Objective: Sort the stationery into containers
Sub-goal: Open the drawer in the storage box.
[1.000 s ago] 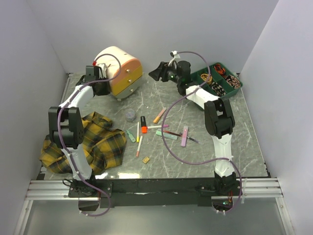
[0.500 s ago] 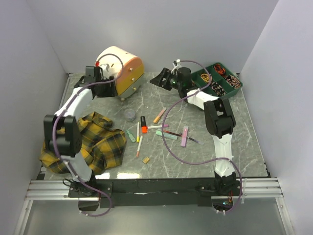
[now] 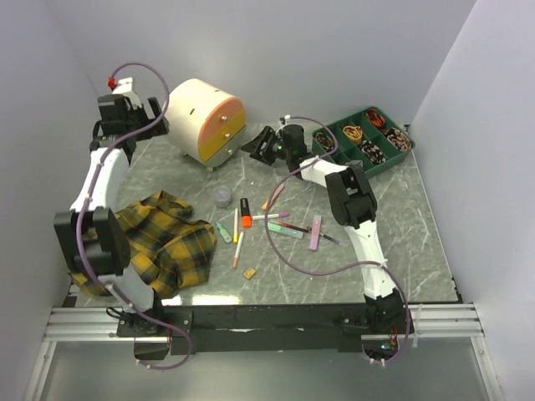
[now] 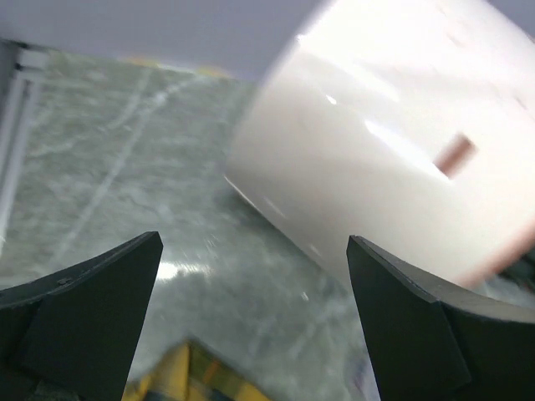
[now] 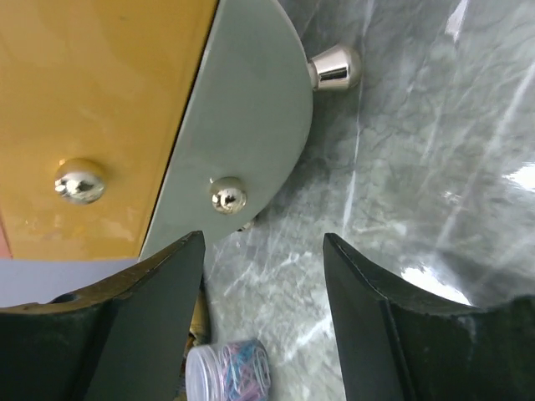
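The cream drum-shaped chest stands at the back left, its orange and yellow drawers both pushed in. My left gripper hovers open to its left; the left wrist view shows the chest's cream wall beyond the empty left gripper. My right gripper is open, low in front of the drawers. Through the right gripper I see the yellow drawer, its knob and a clear pot of clips. Markers, pens, an orange highlighter and a tan block lie mid-table.
A yellow-black plaid cloth lies crumpled at the front left. A green compartment tray with small items sits at the back right. The clear pot stands between the chest and the pens. White walls close in the table.
My left gripper has opened and pulled up and back-left, away from the chest. My right gripper has swung left and down towards the drawer fronts.
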`<state>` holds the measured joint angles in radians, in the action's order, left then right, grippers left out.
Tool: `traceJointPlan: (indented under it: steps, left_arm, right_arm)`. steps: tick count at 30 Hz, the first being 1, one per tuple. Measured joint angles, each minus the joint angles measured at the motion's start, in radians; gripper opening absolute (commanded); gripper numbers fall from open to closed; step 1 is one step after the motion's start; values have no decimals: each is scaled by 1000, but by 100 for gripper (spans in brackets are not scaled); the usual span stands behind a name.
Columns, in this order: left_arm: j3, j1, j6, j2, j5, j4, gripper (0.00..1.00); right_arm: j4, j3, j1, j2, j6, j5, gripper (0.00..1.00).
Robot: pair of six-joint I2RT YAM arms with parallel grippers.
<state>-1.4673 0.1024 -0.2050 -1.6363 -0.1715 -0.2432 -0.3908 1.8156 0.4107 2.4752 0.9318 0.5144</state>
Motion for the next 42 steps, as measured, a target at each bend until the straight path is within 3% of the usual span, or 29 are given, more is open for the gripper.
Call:
traceJointPlan:
  steps: [13,42]
  left_arm:
    - [-446,132,-62,-453,-25,131,97]
    - [-483,89,-71,-533,-93,187,93]
  right_arm:
    - [-32,151,45,60,48,7,57]
    - [-42,229,77,175,66,23,52]
